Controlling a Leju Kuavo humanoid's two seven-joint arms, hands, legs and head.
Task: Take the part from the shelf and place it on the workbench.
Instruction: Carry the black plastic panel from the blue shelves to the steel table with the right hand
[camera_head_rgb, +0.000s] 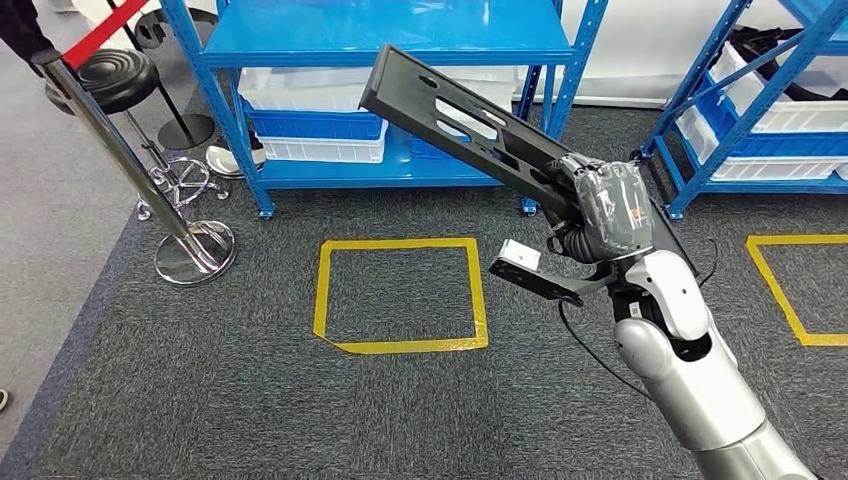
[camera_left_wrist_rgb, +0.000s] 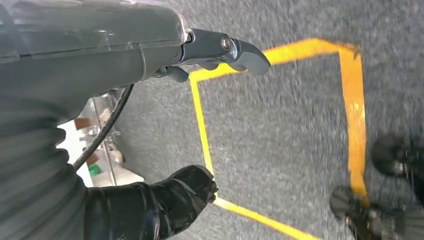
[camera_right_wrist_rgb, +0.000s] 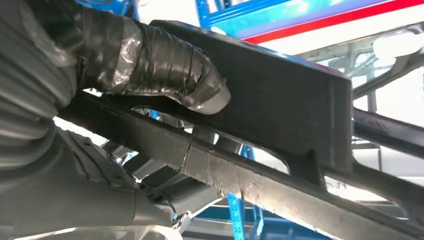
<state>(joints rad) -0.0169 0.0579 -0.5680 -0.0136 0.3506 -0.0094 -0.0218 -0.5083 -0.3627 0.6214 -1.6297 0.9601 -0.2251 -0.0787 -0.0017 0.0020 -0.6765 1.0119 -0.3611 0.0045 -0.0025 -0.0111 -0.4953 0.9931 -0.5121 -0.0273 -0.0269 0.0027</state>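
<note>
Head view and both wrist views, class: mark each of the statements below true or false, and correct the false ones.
1. The right hand grips the long black slotted plastic part. True.
2. The part lies flat on the grey carpet. False: it is held in the air, tilted, above the carpet.
3. The left hand holds a white bin. False: it holds nothing, fingers apart, above the carpet.
4. A square of yellow tape is marked on the carpet in front of the blue metal shelf. True.
5. A chrome barrier post stands on the right of the head view. False: it stands on the left.
</note>
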